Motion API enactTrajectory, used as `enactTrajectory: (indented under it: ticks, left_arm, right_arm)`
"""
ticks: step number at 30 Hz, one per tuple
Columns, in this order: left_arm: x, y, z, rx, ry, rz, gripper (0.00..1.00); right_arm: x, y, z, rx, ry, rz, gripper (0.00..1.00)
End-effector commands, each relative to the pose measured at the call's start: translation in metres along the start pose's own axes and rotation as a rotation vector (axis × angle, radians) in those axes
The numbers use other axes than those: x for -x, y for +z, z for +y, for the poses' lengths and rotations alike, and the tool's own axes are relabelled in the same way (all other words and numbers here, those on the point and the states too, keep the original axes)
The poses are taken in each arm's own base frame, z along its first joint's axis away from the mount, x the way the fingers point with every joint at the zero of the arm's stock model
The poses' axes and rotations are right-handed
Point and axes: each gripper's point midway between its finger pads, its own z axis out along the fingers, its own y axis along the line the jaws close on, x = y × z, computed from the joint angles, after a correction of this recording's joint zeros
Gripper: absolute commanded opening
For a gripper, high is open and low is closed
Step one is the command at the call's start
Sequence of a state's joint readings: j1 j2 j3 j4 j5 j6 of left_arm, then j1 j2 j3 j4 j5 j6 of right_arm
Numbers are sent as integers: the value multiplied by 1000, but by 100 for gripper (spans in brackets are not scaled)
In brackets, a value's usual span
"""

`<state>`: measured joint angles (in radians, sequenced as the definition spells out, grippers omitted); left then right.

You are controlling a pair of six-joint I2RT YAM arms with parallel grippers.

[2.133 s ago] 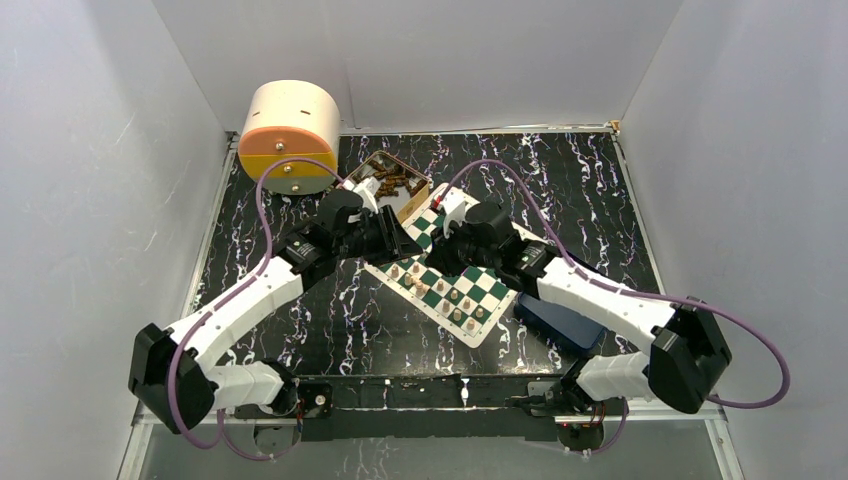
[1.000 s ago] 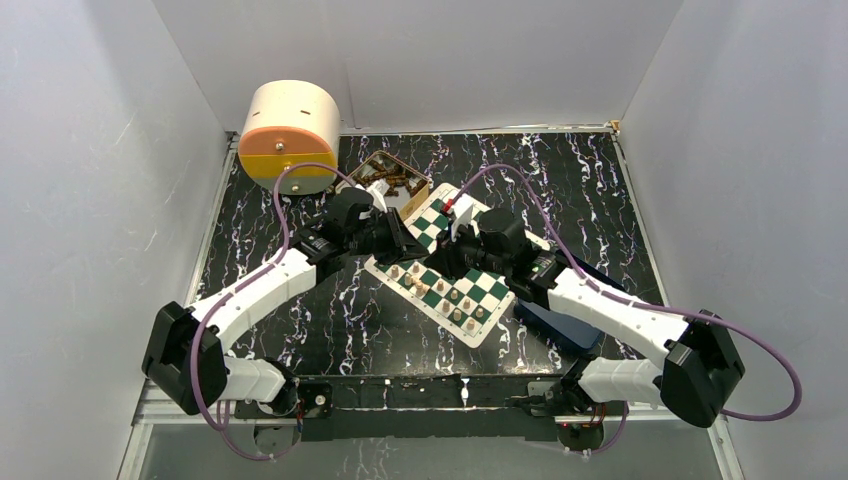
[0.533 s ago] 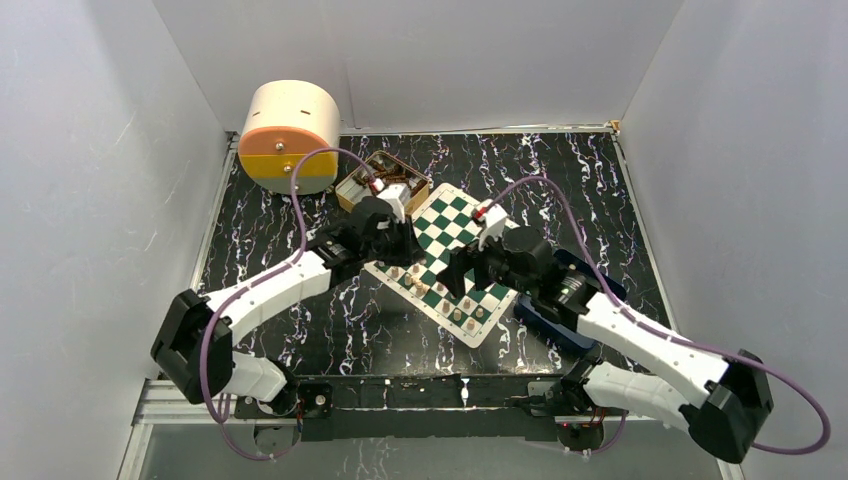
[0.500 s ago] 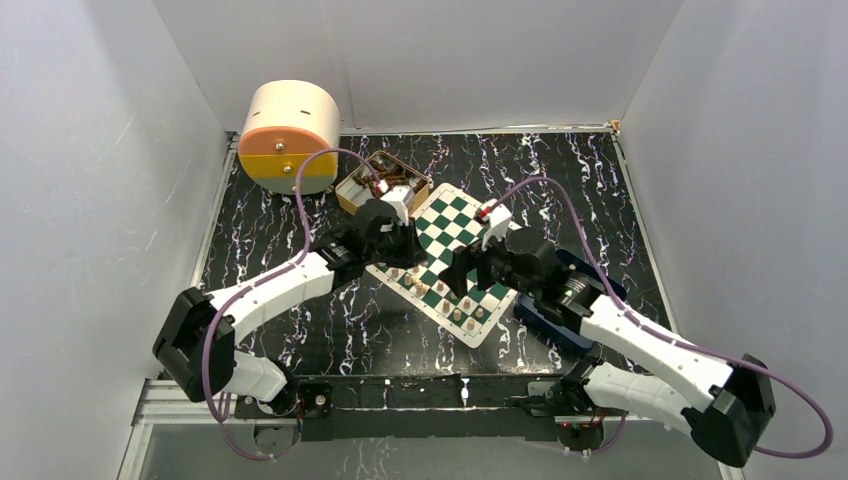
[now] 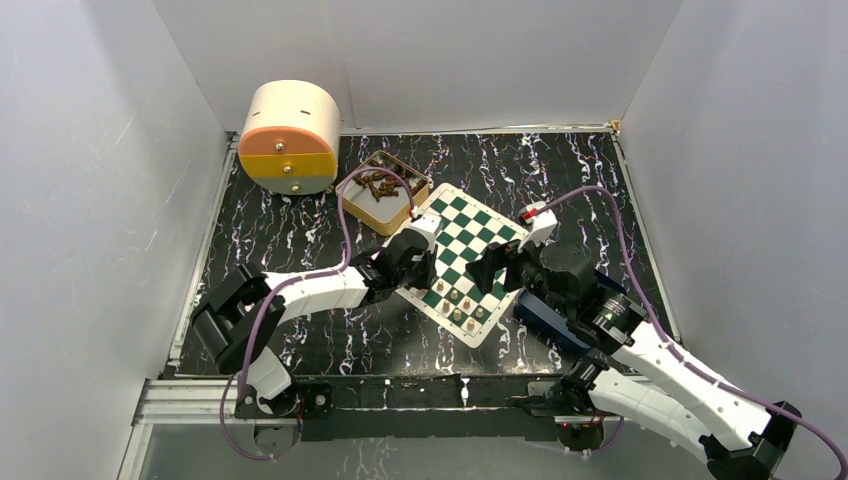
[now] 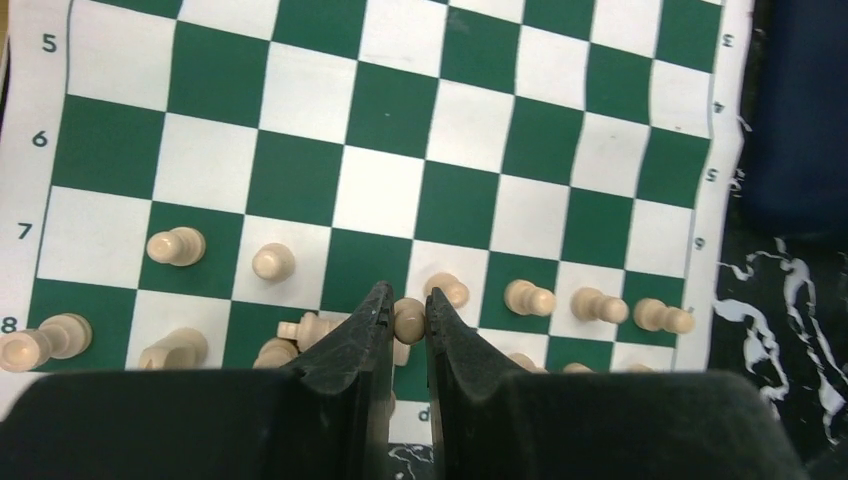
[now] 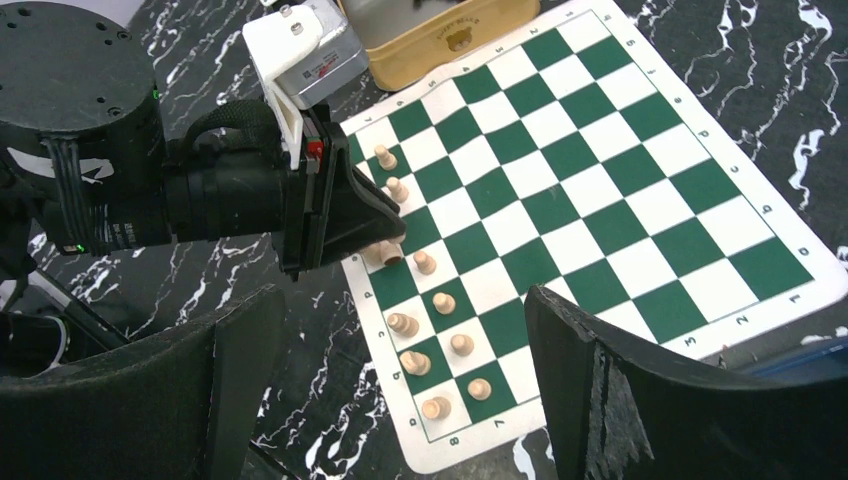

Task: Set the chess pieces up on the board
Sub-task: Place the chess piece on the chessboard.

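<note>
The board [image 5: 472,226] is a green-and-white checked mat lying at an angle mid-table. Several tan chess pieces [image 6: 528,297] stand in two rows along its near-left edge [image 7: 443,303]. My left gripper [image 6: 405,318] is shut on the round head of one tan piece [image 6: 408,320], low over the edge row beside other pieces. From the right wrist view the left gripper [image 7: 392,236] reaches in from the left with that piece [image 7: 385,252] under its tip. My right gripper [image 7: 400,305] hangs open and empty above the board's right half, its fingers [image 7: 600,390] wide apart.
A tan tin [image 5: 383,196] holding dark pieces sits just beyond the board's far-left corner. A round cream and orange container [image 5: 290,135] stands at the back left. A dark blue tray [image 6: 795,110] lies beside the board's right edge, partly under the right arm [image 5: 640,345].
The right gripper has opened wide and drawn back toward the near right. The left arm has come down to the board's near-left edge and closed on a piece.
</note>
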<state>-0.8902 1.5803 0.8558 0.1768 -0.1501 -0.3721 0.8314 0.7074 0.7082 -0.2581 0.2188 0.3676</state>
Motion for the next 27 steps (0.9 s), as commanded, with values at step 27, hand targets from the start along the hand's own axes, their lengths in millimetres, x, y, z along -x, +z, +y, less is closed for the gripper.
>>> enactTrajectory:
  ticks: [27]
  left_arm:
    - [64,-15,83,252,-61,-150,8]
  right_arm:
    - [-2,4,-6,-36,-9,12,99]
